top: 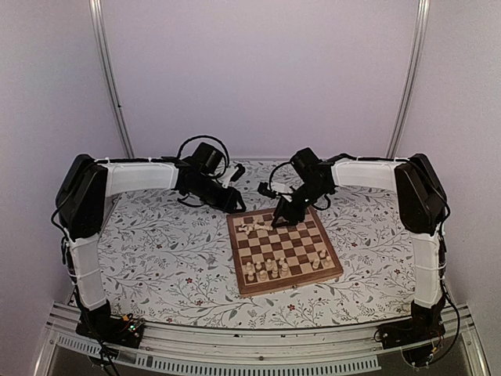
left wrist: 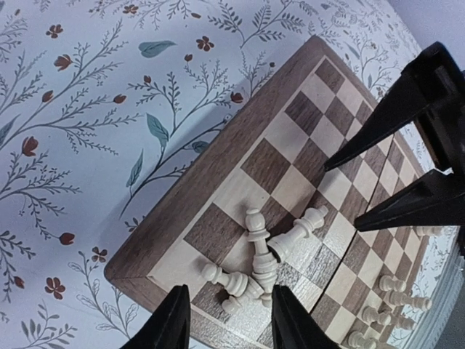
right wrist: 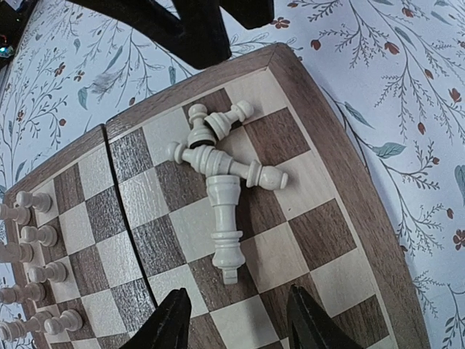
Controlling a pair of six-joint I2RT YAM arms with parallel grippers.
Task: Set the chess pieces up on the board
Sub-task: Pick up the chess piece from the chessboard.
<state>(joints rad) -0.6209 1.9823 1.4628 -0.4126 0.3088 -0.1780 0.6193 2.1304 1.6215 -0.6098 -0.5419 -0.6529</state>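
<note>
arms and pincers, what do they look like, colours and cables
Both the left arm and right arm have white tube-like links joined by bulky black joint housings. Black cables loop over the wrists. The left pincer and right pincer each have two flat, tapering matte black fingers.

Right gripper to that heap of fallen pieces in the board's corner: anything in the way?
Nothing visible does. The right gripper hangs open over bare squares of the board, just short of the heap. The left gripper hovers open at the heap's far side, so the arms may crowd there.
</note>
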